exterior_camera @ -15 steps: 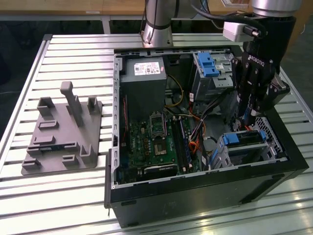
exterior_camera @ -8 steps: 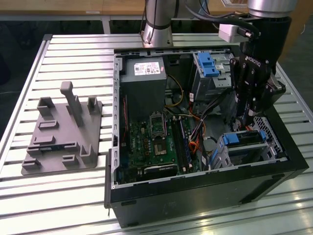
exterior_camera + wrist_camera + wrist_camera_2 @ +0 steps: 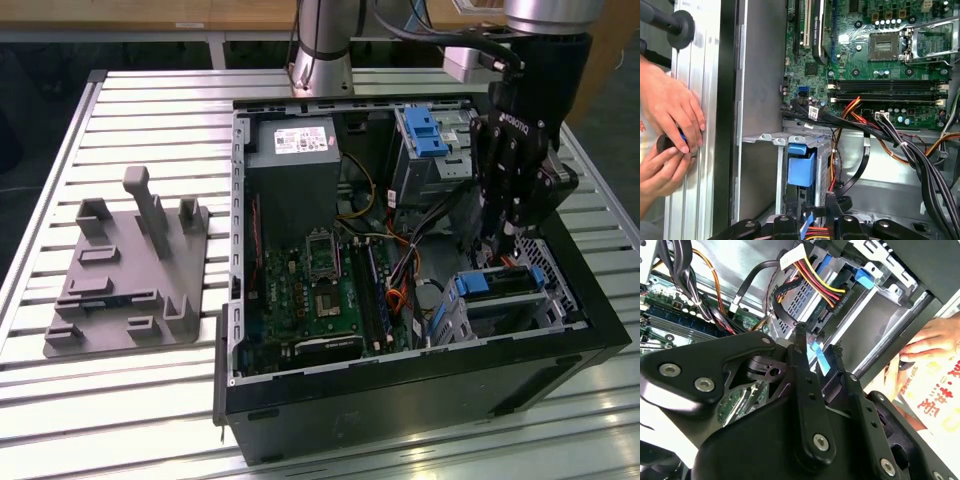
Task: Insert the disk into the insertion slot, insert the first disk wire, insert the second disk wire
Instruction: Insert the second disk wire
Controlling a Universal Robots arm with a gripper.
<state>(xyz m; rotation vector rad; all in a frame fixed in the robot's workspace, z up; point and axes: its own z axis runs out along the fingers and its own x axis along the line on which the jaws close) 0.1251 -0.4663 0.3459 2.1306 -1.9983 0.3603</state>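
In the exterior view, the open computer box sits on the table. The claw hangs down into the box's corner on the exterior view's right, just above the disk. The disk, with its blue frame, already lies in the insertion slot. In the second wrist view, a thin blue wire sits right at the tip of the claw, but I cannot tell if the claw is squeezing it or loose. Close by hang red, yellow and black wires. In the first wrist view, a person's hand rests on the table just outside the box wall. I think the blue wire could go in crooked and bend, because its plug must line up just right. The claw could also catch the loose wires and pull them. The hand is near, so it could get bumped.
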